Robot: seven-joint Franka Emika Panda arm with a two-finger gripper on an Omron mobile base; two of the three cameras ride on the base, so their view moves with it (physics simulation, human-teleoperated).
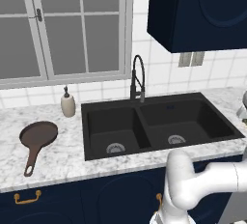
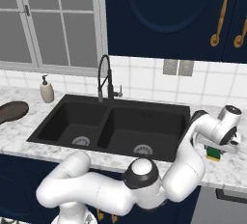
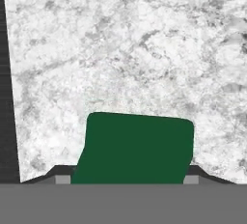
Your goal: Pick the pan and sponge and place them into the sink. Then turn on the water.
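From the left base view I've got the round dark brown frying pan [image 1: 38, 134] on the marble counter [image 1: 62, 155] left of the black double-basin sink [image 1: 159, 121]. Right base view: my gripper [image 2: 215, 153] is low over the green-topped yellow sponge [image 2: 213, 156], right of the sink. Hand view: the sponge sits squarely between my fingertips [image 3: 62, 178], short side spanning tip to tip, jaws closing around it; whether they've gripped, I can't tell.

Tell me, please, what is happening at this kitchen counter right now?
The robot arm has reached to the counter right of the sink, and its hand is down over the sponge, one finger tip at each side of it; a firm grip can't be confirmed. The pan sits on the counter left of the sink. Both basins look bare and no water runs.
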